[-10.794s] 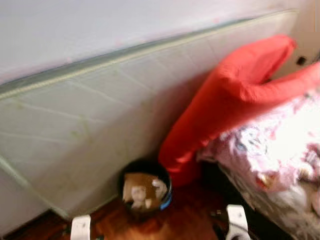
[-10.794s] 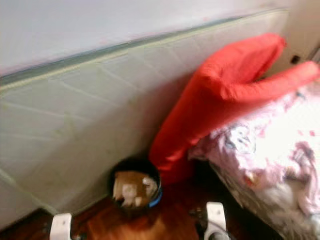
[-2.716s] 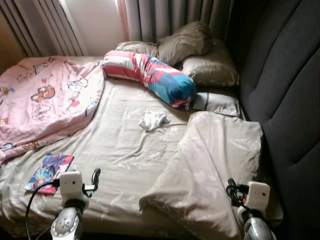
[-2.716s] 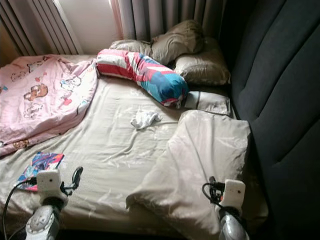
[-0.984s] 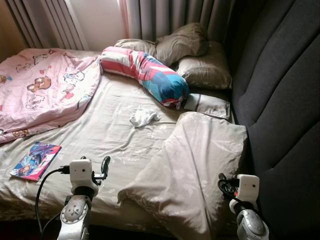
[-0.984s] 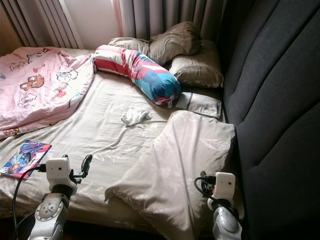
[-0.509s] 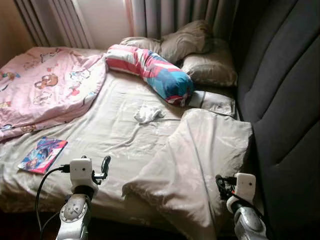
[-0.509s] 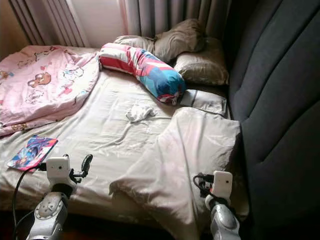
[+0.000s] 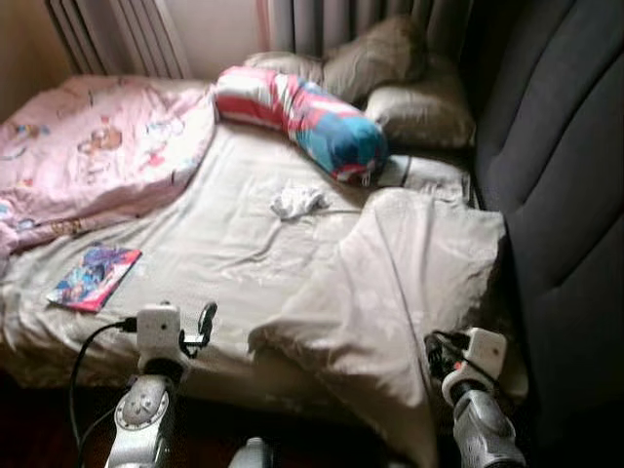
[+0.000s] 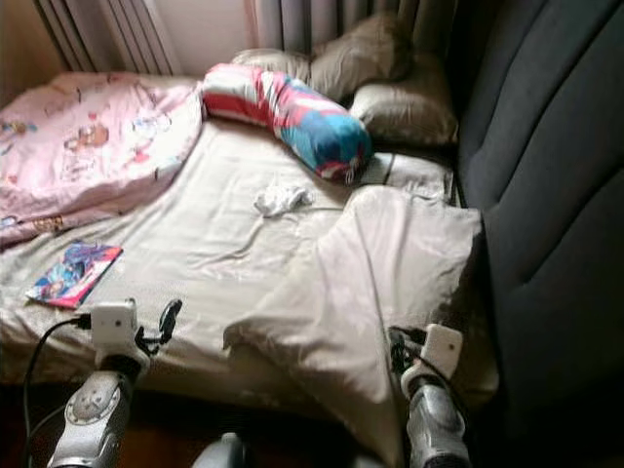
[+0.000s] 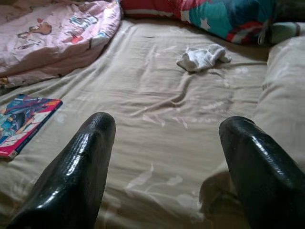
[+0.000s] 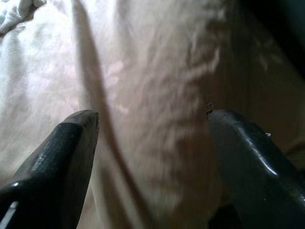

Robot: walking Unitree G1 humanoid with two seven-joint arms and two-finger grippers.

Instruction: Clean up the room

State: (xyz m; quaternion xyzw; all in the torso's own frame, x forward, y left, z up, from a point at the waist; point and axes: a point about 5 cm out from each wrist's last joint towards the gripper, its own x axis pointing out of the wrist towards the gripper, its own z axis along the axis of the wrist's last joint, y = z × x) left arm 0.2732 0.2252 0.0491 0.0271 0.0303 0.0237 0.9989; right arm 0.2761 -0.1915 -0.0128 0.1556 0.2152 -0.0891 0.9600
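A bed with a beige sheet [image 9: 224, 253] lies before me. On it are a crumpled white cloth [image 9: 297, 201] near the middle and a colourful book [image 9: 95, 277] by the near left edge. My left gripper [image 9: 204, 325] hovers over the bed's near edge, open and holding nothing. In the left wrist view the white cloth [image 11: 202, 57] is far ahead of the fingers and the book [image 11: 21, 123] is off to one side. My right gripper [image 12: 152, 119] is open just above a folded beige duvet [image 9: 400, 283].
A pink printed blanket [image 9: 88, 156] is bunched on the far left. A red, white and blue bolster [image 9: 302, 122] and beige pillows [image 9: 390, 63] lie at the head, before the curtains. A dark padded headboard [image 9: 556, 195] runs along the right. Dark floor [image 9: 49, 419] shows below the bed.
The whole picture has shifted as the camera moved, showing more of the floor. Both grippers stay open over the bed's near edge. Nothing on the bed has moved.
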